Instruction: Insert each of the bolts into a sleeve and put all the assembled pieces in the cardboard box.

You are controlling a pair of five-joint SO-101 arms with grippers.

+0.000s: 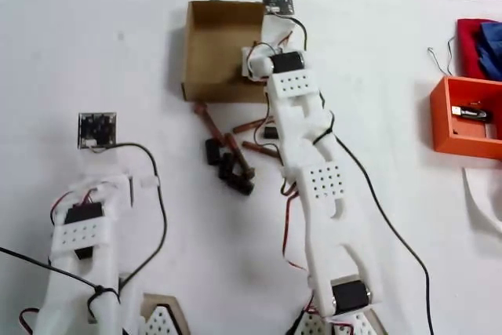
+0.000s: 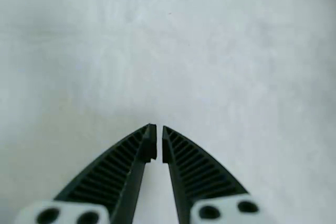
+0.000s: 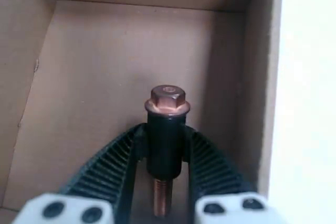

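Observation:
My right gripper [image 3: 164, 153] is shut on an assembled piece [image 3: 166, 129], a copper bolt pushed through a black sleeve, held over the floor of the cardboard box [image 3: 105, 66]. From above, this arm's wrist [image 1: 271, 60] hangs over the box [image 1: 212, 37] near its right side. Several loose copper bolts [image 1: 208, 119] and black sleeves [image 1: 227, 166] lie on the white table just in front of the box. My left gripper [image 2: 159, 142] is shut on nothing above bare table, at the left [image 1: 98, 135].
An orange tray [image 1: 463, 119] with a small dark object stands at the right edge, with red and blue cloth [image 1: 478, 45] behind it. Cables [image 1: 157, 202] trail from both arms across the table.

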